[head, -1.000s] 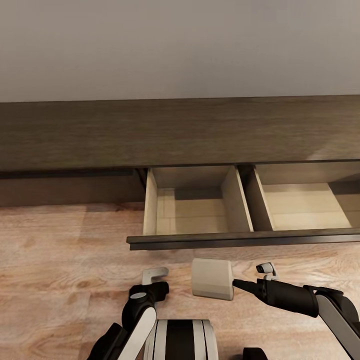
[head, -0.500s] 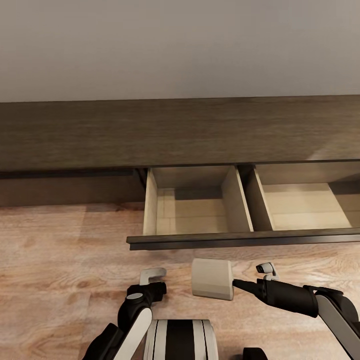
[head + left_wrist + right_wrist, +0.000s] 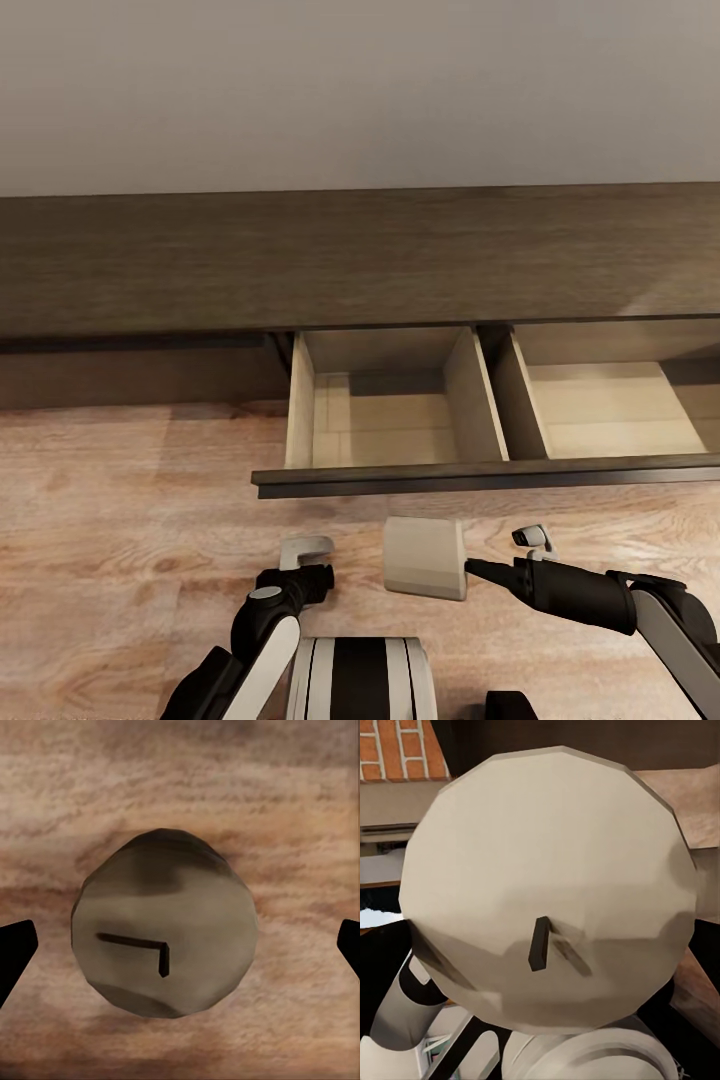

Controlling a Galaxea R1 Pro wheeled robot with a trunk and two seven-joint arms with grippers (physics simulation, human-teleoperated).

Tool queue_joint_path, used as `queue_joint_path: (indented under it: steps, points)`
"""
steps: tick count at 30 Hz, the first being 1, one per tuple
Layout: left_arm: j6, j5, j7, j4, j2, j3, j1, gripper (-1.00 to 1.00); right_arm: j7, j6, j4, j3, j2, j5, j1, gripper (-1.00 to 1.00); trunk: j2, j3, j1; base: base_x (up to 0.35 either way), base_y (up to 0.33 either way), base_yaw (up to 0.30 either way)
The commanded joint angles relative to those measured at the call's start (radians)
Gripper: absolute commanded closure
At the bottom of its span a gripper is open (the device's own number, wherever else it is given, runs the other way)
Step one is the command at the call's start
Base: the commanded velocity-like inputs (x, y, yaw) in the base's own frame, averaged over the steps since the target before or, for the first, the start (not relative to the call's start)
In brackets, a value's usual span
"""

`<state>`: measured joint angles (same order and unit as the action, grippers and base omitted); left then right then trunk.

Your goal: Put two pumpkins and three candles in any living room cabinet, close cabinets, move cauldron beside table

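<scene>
A grey-beige candle [image 3: 425,556] hangs on its side just above the floor, and my right gripper [image 3: 458,570] is shut on its end. Close up, this candle [image 3: 547,892] shows its flat top and dark wick. A second candle [image 3: 165,934] stands upright on the wood floor straight under my left gripper [image 3: 180,949], whose open black fingertips [image 3: 15,949] stand apart on either side of it. In the head view my left gripper [image 3: 308,577] points down at the floor. The dark brown cabinet [image 3: 300,260] has one wide drawer [image 3: 480,476] pulled out, with its two pale compartments bare. The pumpkins and the cauldron are out of view.
The drawer front juts over the floor just ahead of both grippers. A grey wall rises behind the cabinet. A brick fireplace [image 3: 397,750] shows behind the held candle. Bare wood floor [image 3: 120,520] lies to the left.
The head view has tilted down very slightly. My left forearm has shifted a little to the left. The right arm and its candle have not moved.
</scene>
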<state>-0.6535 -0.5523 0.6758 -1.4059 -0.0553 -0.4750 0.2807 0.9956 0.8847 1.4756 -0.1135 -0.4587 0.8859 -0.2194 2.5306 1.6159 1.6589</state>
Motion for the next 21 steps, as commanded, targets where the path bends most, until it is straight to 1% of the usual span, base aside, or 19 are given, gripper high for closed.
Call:
queue_joint_path:
  steps: [1,5,10,16,20,21]
  points:
    - [0.000,0.000,0.000,0.000,0.000,0.000,0.000,-1.00,0.000,0.000,0.000,0.000,0.000,0.001,0.000,1.00,0.000,0.000,0.000,0.000,0.000,0.000]
    - [0.000,0.000,-0.001,0.000,0.000,0.000,0.000,-1.00,0.000,0.000,0.000,0.000,0.001,0.001,0.000,1.00,0.000,0.000,0.000,0.000,0.000,0.000]
    - [0.000,0.000,-0.001,0.000,0.000,-0.001,0.000,-1.00,0.000,0.000,0.000,0.000,0.001,0.001,0.000,1.00,0.001,0.019,0.002,0.000,0.000,0.000]
    - [0.000,0.001,-0.001,0.000,0.000,-0.001,0.000,-1.00,0.000,0.000,0.001,0.000,0.001,0.001,0.000,1.00,0.001,0.019,0.002,0.000,0.000,0.000]
    - [0.000,0.001,-0.001,0.000,0.000,0.000,0.000,-1.00,0.000,0.000,0.000,0.000,0.001,0.001,0.000,1.00,0.002,0.035,0.004,0.000,0.000,0.000]
    - [0.000,0.001,-0.001,0.000,0.000,0.000,0.000,-1.00,0.000,0.000,0.000,0.000,0.001,0.001,0.000,1.00,0.002,0.035,0.004,0.000,0.000,0.000]
